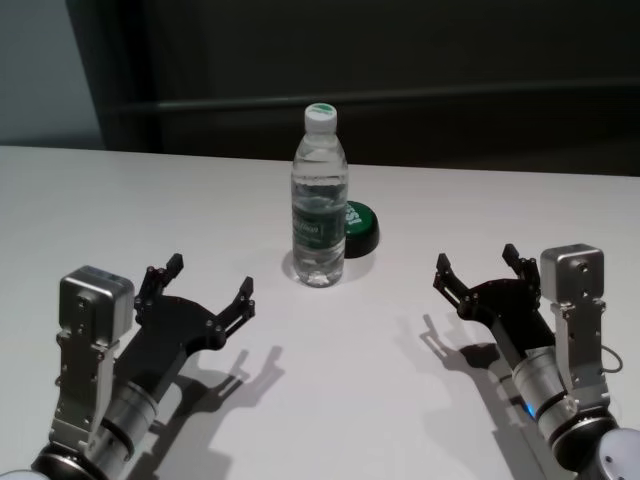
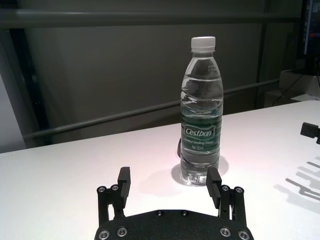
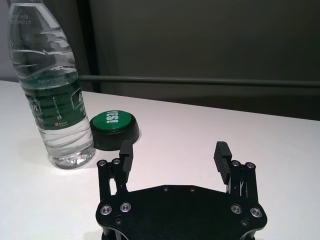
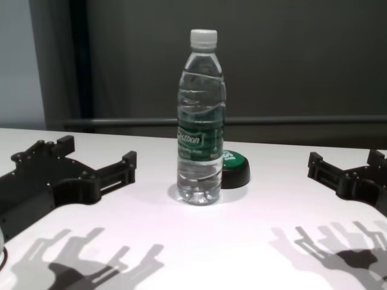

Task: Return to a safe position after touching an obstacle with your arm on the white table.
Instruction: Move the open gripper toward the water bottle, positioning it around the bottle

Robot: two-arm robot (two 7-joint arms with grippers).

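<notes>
The obstacle, a tall clear water bottle (image 1: 319, 200) with a white cap and a dark green label, stands upright near the middle of the white table (image 1: 120, 200). It also shows in the left wrist view (image 2: 201, 115), the right wrist view (image 3: 50, 90) and the chest view (image 4: 201, 127). My left gripper (image 1: 211, 280) is open and empty, low over the table, to the near left of the bottle and apart from it. My right gripper (image 1: 476, 262) is open and empty, to the near right of the bottle and apart from it.
A low round black puck with a green top (image 1: 362, 225) sits on the table just behind and to the right of the bottle, close to its base. A dark wall with a horizontal rail runs behind the table's far edge.
</notes>
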